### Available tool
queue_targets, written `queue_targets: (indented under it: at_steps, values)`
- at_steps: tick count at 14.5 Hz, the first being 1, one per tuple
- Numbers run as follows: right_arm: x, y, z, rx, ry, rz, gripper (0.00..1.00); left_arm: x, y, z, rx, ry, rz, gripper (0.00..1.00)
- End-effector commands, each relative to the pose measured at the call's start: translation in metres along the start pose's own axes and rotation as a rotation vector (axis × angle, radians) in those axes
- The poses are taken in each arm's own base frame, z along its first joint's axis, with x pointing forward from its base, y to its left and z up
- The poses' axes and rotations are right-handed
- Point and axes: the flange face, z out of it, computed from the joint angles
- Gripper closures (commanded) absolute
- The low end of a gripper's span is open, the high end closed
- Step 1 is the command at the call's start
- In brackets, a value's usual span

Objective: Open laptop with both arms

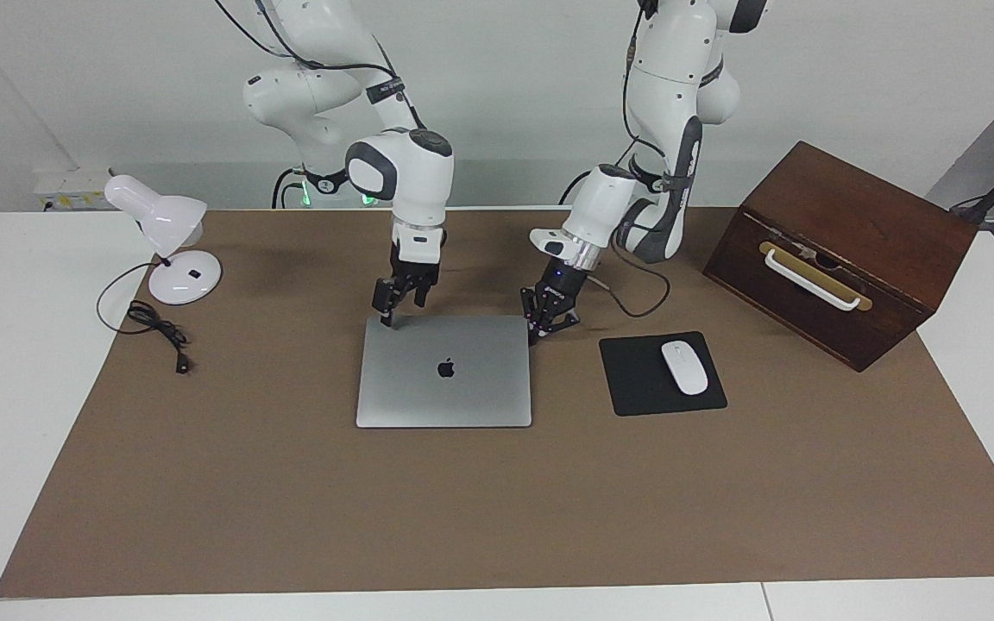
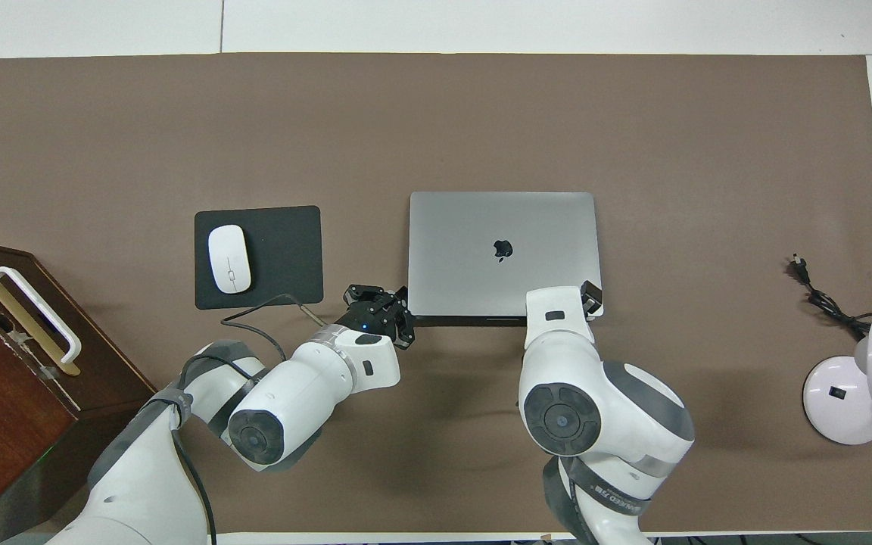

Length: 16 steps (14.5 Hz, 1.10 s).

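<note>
Now | left gripper (image 1: 535,332) clenched at laptop (image 1: 445,379) corner | right gripper (image 1: 390,321) grip unclear, wrist-hidden overhead

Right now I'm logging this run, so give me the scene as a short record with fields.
laptop: laptop flat on the brown mat, lid down, logo up
left gripper: left gripper shut, at the laptop's corner nearest the robots, toward the mouse pad
right gripper: right gripper on the laptop's other near corner
mouse: mouse on the mouse pad
other items: wooden box, desk lamp
</note>
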Motion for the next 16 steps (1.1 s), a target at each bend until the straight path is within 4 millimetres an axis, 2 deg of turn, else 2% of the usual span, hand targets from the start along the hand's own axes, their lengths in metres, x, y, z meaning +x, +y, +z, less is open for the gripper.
queue_targets:
  at_steps: [1,10,16]
  values:
    - [0.001,0.001,0.003,-0.013,0.018,0.012,0.0,0.001,0.002,0.004,-0.013,0.017,0.03,1.0]
    - [0.001,0.001,0.003,-0.014,0.012,0.01,0.0,-0.01,0.005,-0.013,-0.013,0.008,0.03,1.0]
    - [0.001,0.001,0.003,-0.015,0.012,0.011,0.0,-0.001,0.01,-0.012,-0.017,0.022,0.033,1.0]
